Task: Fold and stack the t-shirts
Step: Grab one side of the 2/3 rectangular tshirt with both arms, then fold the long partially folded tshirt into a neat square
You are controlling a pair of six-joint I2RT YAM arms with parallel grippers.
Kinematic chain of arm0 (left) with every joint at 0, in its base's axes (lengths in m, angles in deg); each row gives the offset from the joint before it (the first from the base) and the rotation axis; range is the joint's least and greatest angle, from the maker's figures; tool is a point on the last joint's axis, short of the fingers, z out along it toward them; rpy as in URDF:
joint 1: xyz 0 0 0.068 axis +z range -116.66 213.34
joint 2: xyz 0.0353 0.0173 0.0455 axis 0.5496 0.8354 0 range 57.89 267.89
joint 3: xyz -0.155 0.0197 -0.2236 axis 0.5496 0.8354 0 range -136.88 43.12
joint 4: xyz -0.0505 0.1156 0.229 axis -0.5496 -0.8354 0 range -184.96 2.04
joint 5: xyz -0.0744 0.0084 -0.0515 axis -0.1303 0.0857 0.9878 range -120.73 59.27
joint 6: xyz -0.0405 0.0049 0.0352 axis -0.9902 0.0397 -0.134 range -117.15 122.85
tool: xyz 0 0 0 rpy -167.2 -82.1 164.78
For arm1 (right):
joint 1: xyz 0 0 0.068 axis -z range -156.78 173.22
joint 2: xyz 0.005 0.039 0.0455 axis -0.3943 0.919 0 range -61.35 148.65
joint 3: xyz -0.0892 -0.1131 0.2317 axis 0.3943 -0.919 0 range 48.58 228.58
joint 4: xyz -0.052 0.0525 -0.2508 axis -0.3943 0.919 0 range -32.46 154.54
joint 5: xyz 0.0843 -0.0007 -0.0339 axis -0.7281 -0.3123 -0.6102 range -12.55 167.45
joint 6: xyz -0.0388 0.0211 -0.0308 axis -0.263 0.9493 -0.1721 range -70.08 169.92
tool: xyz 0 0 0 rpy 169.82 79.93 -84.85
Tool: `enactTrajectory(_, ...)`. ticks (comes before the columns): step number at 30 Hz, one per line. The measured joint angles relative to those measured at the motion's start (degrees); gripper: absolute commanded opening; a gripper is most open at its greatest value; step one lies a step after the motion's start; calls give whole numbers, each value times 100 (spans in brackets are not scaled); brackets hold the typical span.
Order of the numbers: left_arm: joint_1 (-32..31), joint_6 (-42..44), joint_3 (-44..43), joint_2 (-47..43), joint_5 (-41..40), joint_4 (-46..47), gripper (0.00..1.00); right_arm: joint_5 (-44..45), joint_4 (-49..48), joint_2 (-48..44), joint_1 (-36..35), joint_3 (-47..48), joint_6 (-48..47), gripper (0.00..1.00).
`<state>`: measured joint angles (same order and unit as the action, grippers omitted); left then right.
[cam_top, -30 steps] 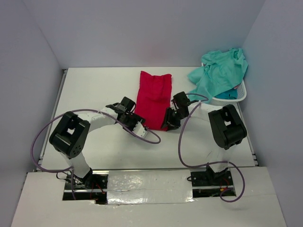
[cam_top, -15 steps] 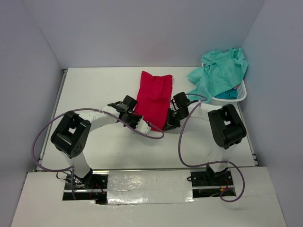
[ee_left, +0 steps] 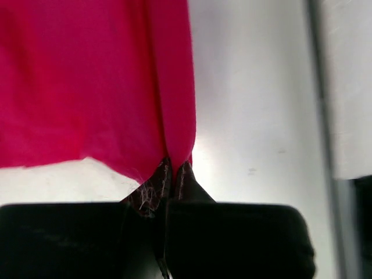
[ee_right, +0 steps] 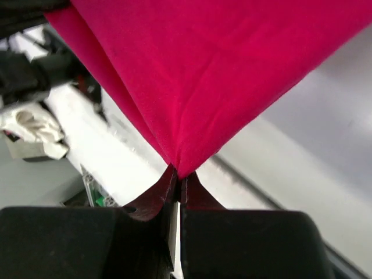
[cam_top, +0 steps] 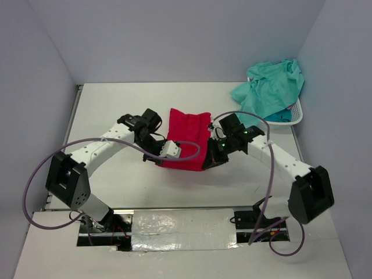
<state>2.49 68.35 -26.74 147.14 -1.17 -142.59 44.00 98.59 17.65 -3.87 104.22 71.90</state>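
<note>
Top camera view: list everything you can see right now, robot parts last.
Table: one, white, under everything.
Red t-shirt: one, crimson, middle of the table, near corners lifted.
Mint t-shirt: one, light teal, draped over the basket at the far right.
Darker teal t-shirt: one, teal-blue, inside the basket, mostly covered.
Basket: one, white lattice, far right corner.
Arms: two, black and white, left arm, right arm.
Left hand: shut on the red t-shirt's corner.
Right hand: shut on its other near corner.

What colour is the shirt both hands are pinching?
The shirt is crimson red; left wrist view shows best.
</note>
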Motion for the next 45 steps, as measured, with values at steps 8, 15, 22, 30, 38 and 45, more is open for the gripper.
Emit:
enactTrajectory(8,46,-822,-1825,9,739,-1436,0,-186,1263,-914,20,391,81,0)
enactTrajectory(15,529,-1738,-3276,1049,822,-1307,0,-186,1207,-328,1058,1123,61,0)
enactTrajectory(22,645,-2527,-3508,1895,339,-446,0,-175,704,988,1410,1563,0,0)
enactTrajectory(30,765,-3119,-3936,2555,-13,522,0,-243,44,1659,1733,1620,114,0)
enactTrajectory(38,824,-3576,-3967,3154,-282,1178,10,-144,-267,2503,1891,2175,262,13)
enactTrajectory(45,894,-4076,-4428,3803,-931,1508,75,431,-295,3130,2142,2520,372,53)
